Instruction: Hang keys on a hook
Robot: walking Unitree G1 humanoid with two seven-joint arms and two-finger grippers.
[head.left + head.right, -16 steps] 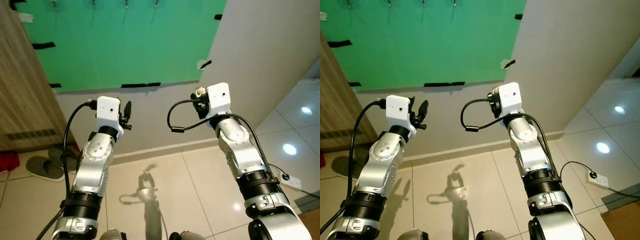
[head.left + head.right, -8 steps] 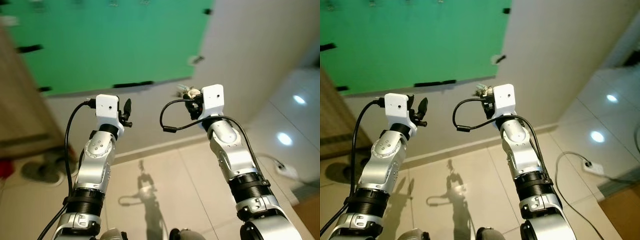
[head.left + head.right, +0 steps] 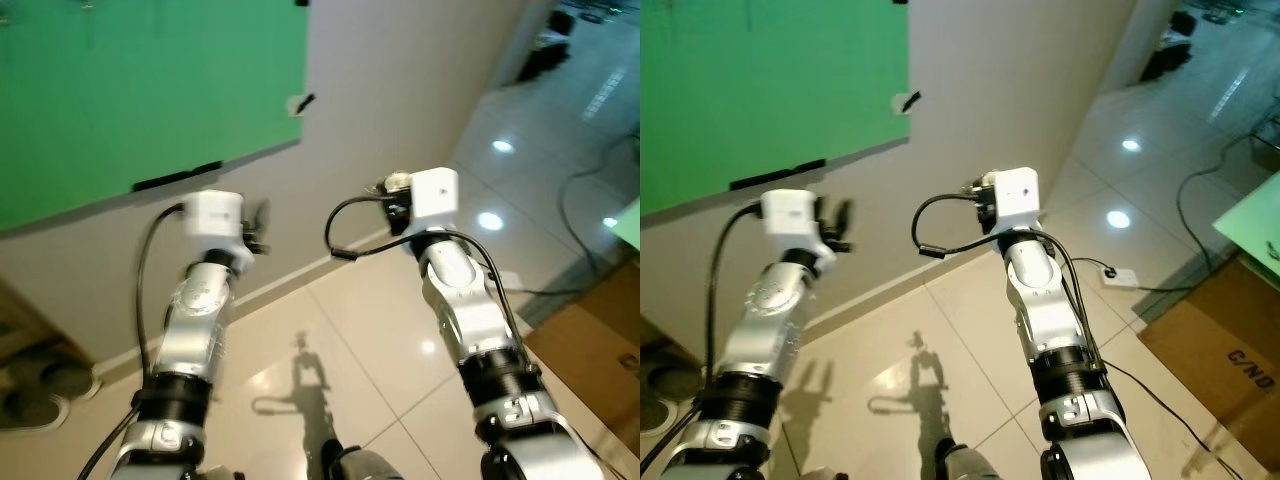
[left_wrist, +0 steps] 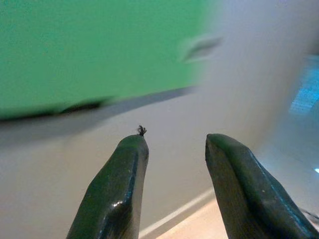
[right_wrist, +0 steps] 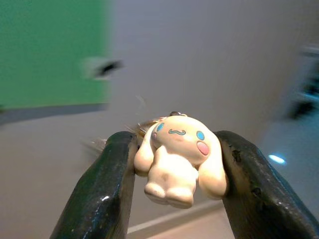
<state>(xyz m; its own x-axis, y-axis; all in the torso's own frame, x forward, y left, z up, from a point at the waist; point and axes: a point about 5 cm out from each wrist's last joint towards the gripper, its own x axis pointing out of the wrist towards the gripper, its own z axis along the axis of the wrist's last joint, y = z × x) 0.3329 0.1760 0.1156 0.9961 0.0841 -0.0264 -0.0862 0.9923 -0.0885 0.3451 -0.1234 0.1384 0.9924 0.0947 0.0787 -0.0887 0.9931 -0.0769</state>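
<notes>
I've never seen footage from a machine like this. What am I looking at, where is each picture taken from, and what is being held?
It is a walking humanoid robot with two silver arms. The two wide pictures come from its head, looking down at the beige tiled floor and a green board on the wall. The two close pictures come from its wrists. The right tool pinches a cream cartoon-dog keychain charm between black fingers. The left tool is open, holding nothing.

- The glossy beige tiled floor [image 3: 380, 340] runs from the wall's skirting outward, with bright ceiling lights reflected in it.
- A white power strip [image 3: 1118, 273] lies on it, a black cable [image 3: 1185, 210] trailing away.
- Brown cardboard [image 3: 1230, 360] rests on it.
- Dark sandals [image 3: 40, 385] sit by the wall.
</notes>
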